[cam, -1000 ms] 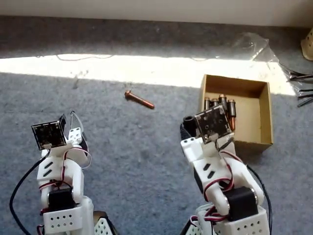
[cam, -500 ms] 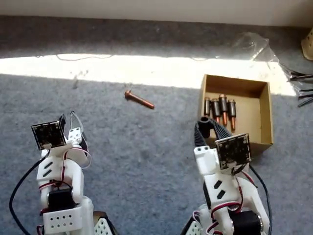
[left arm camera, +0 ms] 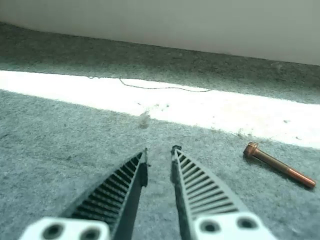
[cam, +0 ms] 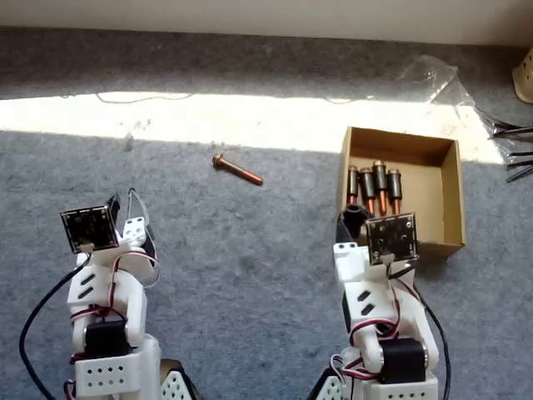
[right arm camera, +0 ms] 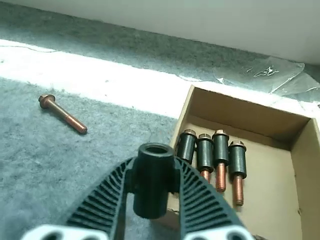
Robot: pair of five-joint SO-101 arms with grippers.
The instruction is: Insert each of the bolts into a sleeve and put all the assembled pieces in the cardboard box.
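A copper bolt lies loose on the grey carpet, also seen from the left wrist and the right wrist. My right gripper is shut on a black sleeve, held upright just outside the near left side of the cardboard box; from above the sleeve shows at the gripper's tip. Several assembled bolt-and-sleeve pieces lie side by side in the box. My left gripper hovers over bare carpet at the left, slightly open and holding nothing, well short of the bolt.
A clear plastic bag lies behind the box. Dark tool handles poke in at the right edge. A bright sunlit strip crosses the carpet behind the bolt. A thin wire lies on it.
My right arm swung toward the box, then back a little, still holding the sleeve. The left arm shifted slightly to the right. The bolt stayed put.
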